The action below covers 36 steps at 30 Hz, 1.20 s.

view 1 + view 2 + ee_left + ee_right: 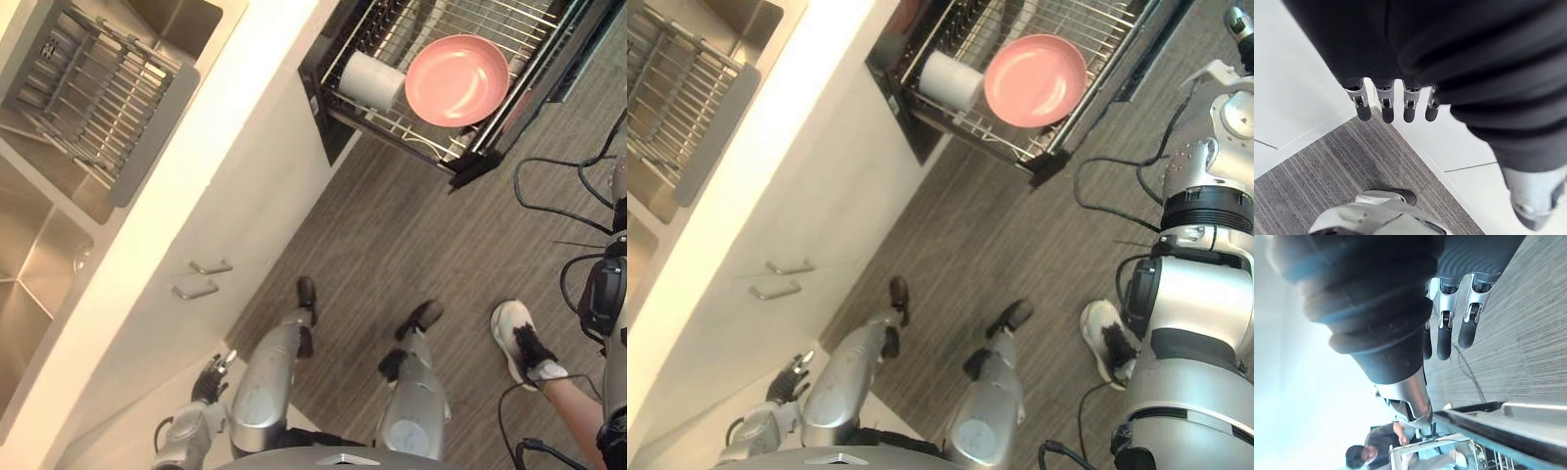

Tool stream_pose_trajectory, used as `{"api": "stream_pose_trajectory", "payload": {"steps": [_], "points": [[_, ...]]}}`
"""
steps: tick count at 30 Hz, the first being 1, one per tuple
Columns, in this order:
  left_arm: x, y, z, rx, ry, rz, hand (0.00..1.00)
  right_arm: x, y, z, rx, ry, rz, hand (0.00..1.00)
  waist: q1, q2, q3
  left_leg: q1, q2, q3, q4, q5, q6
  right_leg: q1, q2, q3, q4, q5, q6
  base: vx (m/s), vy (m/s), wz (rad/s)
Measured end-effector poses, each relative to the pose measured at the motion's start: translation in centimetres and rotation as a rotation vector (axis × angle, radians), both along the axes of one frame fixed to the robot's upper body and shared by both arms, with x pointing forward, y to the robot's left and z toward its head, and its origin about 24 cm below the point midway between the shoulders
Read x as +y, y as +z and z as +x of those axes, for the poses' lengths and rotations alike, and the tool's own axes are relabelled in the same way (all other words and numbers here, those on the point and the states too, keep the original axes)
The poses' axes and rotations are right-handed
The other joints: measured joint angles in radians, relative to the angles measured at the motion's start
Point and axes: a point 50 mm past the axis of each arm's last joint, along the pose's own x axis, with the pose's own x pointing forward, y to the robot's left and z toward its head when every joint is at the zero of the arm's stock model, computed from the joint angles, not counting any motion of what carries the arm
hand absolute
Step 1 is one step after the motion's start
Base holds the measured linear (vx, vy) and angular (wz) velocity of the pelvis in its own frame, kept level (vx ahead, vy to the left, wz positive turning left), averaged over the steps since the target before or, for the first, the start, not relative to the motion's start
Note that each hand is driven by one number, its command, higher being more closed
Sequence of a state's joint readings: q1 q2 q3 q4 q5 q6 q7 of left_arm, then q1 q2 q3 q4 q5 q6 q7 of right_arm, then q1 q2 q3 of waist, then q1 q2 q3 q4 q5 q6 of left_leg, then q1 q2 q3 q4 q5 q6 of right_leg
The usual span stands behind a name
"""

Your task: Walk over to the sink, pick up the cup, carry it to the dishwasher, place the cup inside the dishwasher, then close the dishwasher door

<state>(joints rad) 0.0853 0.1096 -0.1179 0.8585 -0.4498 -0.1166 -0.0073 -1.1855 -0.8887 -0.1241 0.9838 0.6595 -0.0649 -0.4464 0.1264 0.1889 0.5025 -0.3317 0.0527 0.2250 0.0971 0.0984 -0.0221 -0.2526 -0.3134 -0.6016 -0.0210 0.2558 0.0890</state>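
White cup sits in rack, well apart from left robot hand, fingers straight.

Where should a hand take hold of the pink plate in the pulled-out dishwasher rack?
Pinch the pink plate at its rim on the side away from the white cup, coming from above: it is wide and shallow, faces up in the rack, and the cup crowds its other side.

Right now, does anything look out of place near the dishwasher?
Little. The white cup seems to lie on its side in the pulled-out rack, beside the pink plate. A person's shoe stands close on the floor to the right. The left hand hangs open, and the right hand is closing.
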Motion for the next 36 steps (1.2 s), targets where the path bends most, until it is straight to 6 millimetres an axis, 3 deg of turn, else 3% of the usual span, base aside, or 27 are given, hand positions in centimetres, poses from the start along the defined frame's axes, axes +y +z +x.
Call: {"api": "stream_pose_trajectory", "payload": {"steps": [5,6,10,17,23,26,32,36], "points": [[0.0,-0.2,-0.3,0.015,-0.002,0.001,0.0,-1.6,-2.4,0.0,0.092,0.046,0.145,1.0,-0.01,0.0,0.0,0.032,-0.009,0.017,-0.122,0.069,-0.004,-0.035,0.003,0.015,0.0,0.002,-0.003,0.01,-0.039,-0.07],[0.1,-0.3,-0.5,0.024,-0.002,0.004,0.0,-1.9,-4.1,0.2,0.135,0.09,0.235,1.0,-0.022,0.0,0.0,0.046,-0.012,0.018,-0.162,0.092,-0.003,-0.039,0.005,0.016,0.0,0.003,-0.004,0.03,-0.036,-0.03],[0.1,-0.4,-0.5,0.024,-0.016,0.012,0.0,-2.1,-6.4,0.5,0.182,0.197,0.371,1.0,-0.029,0.001,-0.001,0.049,-0.022,0.021,-0.175,0.099,-0.001,-0.048,0.002,0.021,0.003,0.007,-0.008,0.04,-0.022,-0.03],[-0.2,-0.3,-0.3,0.019,-0.057,0.02,0.0,-1.7,-7.9,0.7,0.17,0.33,0.566,1.0,-0.007,0.013,-0.009,0.002,-0.04,0.015,-0.175,0.109,0.009,-0.096,-0.022,0.02,0.014,0.011,-0.006,0.02,0.004,0.06],[-1.5,-0.4,-0.4,0.027,-0.118,0.01,0.0,-0.3,-7.8,1.8,0.156,0.449,0.51,1.0,0.027,0.061,-0.042,-0.018,-0.067,-0.007,-0.175,0.109,0.01,-0.108,-0.054,0.008,0.026,0.012,0.001,0.03,0.03,0.12],[-1.8,-0.4,-0.3,0.025,-0.127,0.002,0.0,0.5,-7.6,2.4,0.234,0.465,0.43,1.0,0.045,0.08,-0.056,-0.031,-0.078,-0.022,-0.175,0.11,0.011,-0.118,-0.07,-0.003,0.045,0.007,0.006,0.03,0.016,0.18],[-2.3,-0.5,-0.4,0.024,-0.143,-0.025,0.0,0.2,-5.1,2.2,0.376,0.372,0.202,1.0,0.061,0.099,-0.069,-0.046,-0.106,-0.088,-0.175,0.116,0.018,-0.114,-0.11,-0.044,0.083,-0.01,0.02,0.04,0.014,0.23],[-2.7,-0.4,-0.4,0.017,-0.157,-0.051,0.0,-0.2,-3.3,1.7,0.413,0.318,0.101,1.0,0.094,0.111,-0.079,-0.058,-0.113,-0.148,-0.175,0.121,0.013,-0.11,-0.121,-0.08,0.112,-0.027,0.024,0.04,-0.026,0.25]]}}
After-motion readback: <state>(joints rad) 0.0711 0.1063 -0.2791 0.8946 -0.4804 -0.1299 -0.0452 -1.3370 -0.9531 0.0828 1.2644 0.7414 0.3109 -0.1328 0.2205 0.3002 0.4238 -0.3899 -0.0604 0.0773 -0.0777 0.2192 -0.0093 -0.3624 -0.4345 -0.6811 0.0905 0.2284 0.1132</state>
